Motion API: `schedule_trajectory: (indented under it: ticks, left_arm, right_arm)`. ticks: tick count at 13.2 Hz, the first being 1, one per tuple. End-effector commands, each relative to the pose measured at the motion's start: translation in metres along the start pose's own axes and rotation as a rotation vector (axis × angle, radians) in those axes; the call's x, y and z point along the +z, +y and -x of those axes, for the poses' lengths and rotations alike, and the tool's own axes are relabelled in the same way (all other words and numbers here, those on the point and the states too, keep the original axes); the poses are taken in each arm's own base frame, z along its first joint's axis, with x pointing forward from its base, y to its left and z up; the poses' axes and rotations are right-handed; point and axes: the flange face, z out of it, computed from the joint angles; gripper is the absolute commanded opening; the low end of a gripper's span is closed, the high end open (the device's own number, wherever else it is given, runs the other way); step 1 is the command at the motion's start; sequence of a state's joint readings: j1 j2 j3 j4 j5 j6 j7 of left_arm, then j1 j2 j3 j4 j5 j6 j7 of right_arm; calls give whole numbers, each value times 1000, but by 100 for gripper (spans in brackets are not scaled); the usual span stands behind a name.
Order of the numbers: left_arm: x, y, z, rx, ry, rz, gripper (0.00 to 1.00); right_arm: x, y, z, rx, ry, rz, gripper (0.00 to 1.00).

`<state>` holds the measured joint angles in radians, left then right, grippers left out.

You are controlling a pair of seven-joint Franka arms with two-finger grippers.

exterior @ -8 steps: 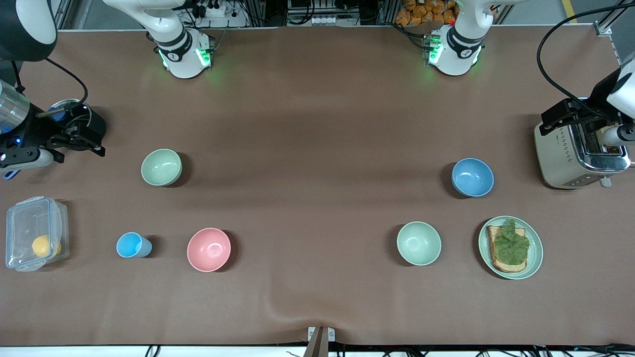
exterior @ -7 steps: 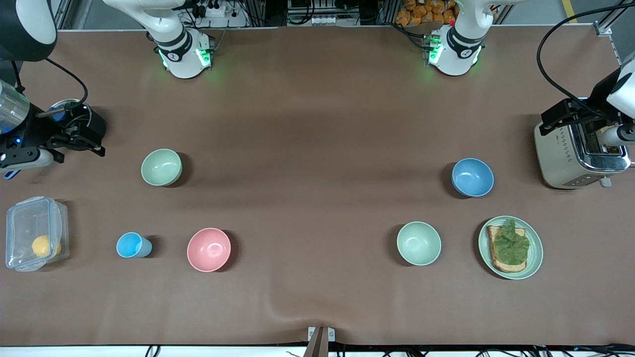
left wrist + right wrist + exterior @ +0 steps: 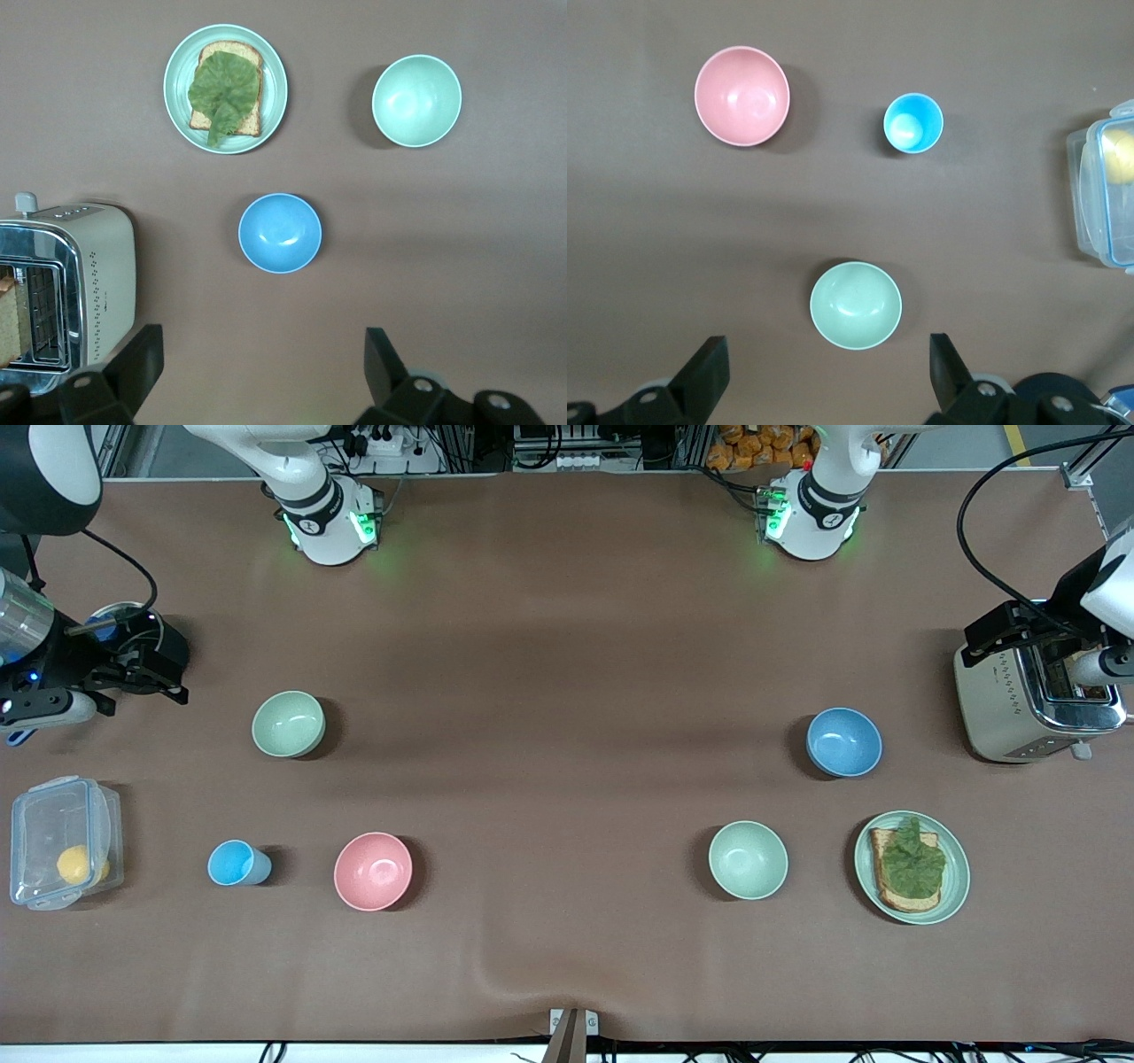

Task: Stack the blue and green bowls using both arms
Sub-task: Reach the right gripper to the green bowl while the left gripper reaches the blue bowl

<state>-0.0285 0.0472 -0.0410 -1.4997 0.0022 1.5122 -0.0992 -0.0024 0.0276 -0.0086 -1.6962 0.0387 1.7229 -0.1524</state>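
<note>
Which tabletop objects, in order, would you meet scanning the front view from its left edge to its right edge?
Clear container → light-blue cup → green bowl → pink bowl → mint bowl → blue bowl → plate of toast → toaster.

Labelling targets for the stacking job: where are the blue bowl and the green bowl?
blue bowl [image 3: 843, 741], front view, inner bottom.
green bowl [image 3: 288, 724], front view, inner bottom.

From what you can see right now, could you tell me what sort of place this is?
Most likely a robotics lab set up as a mock kitchen: a brown-covered table with a toaster, a plate of toast with lettuce, and cables and power strips along its edge by the arm bases.
</note>
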Motion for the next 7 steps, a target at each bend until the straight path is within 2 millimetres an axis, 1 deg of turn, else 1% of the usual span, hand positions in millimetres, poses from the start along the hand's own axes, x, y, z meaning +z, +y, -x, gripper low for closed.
schedule_trajectory:
  ticks: [1, 2, 3, 4, 5, 6, 7]
  left_arm:
    - [21, -1, -8, 3, -46, 8, 100]
    - [32, -1, -7, 1, -73, 6, 100]
    - [45, 0, -7, 3, -98, 5, 100]
    - [58, -1, -8, 1, -115, 4, 100]
    - [76, -3, -11, -4, -124, 3, 100]
    - [97, -15, -12, -24, -132, 3, 100]
    - [119, -19, -12, -32, -136, 2, 100]
  right_arm:
    - [25, 8, -5, 16, -58, -13, 100]
    - [32, 10, -7, 19, -68, -9, 100]
    - [43, 16, -11, 15, -86, 13, 100]
    - [50, 28, -12, 34, -97, 19, 100]
    - [62, 31, -14, 36, -116, 14, 100]
    - [69, 35, -14, 40, -131, 14, 100]
    - [81, 43, -12, 42, -150, 9, 100]
